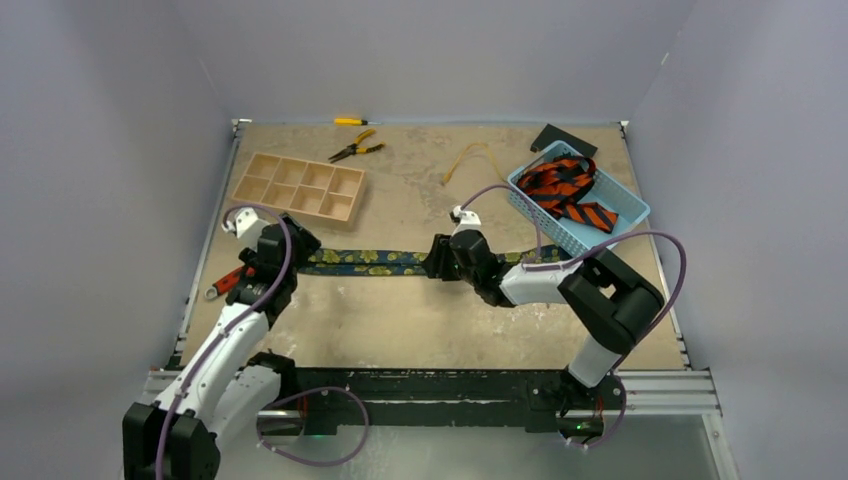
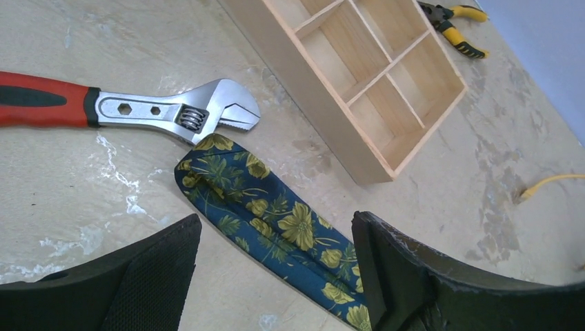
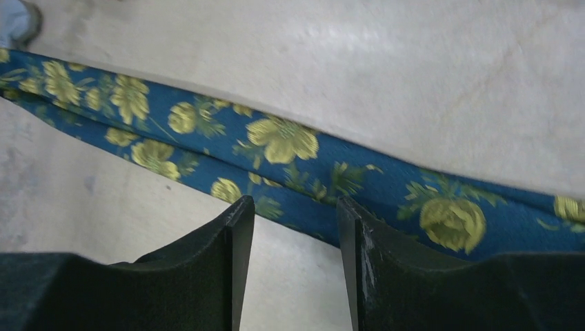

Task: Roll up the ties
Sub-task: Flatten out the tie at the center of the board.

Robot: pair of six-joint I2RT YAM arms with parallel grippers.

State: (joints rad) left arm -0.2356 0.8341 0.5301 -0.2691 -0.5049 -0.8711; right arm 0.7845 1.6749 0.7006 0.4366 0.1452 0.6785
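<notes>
A dark navy tie (image 1: 370, 262) with yellow flowers lies flat across the middle of the table. Its narrow end (image 2: 221, 162) stops beside a wrench. My left gripper (image 1: 305, 258) hovers low over that end, jaws wide open, with the tie lying below the fingers (image 2: 155, 269) untouched. My right gripper (image 1: 437, 258) is over the tie's middle stretch (image 3: 290, 155). Its jaws stand open with a narrower gap (image 3: 295, 207), and bare table shows between them. Orange-red ties with black stripes (image 1: 565, 190) sit piled in a blue basket (image 1: 625, 205) at the back right.
An adjustable wrench with a red handle (image 2: 159, 110) lies just past the tie's end. A wooden divided tray (image 1: 300, 187) stands behind the left gripper. Yellow-handled pliers (image 1: 355, 148), a yellow screwdriver (image 1: 350, 121), a thin yellow cord (image 1: 465, 160) and a black block (image 1: 563, 138) lie along the back.
</notes>
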